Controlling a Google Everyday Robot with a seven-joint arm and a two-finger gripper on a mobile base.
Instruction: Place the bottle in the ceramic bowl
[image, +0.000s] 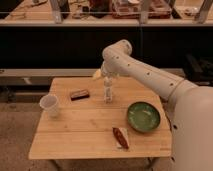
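Note:
The slim whitish bottle (107, 93) stands upright near the middle back of the wooden table (85, 127). The green ceramic bowl (143, 116) sits on the table's right side, apart from the bottle. My gripper (106, 76) hangs directly above the bottle's cap, at the end of the white arm that reaches in from the right.
A white plastic cup (50, 105) stands at the table's left. A dark brown bar (80, 94) lies left of the bottle. A reddish-brown packet (120, 137) lies near the front edge. A dark shelf unit runs behind the table.

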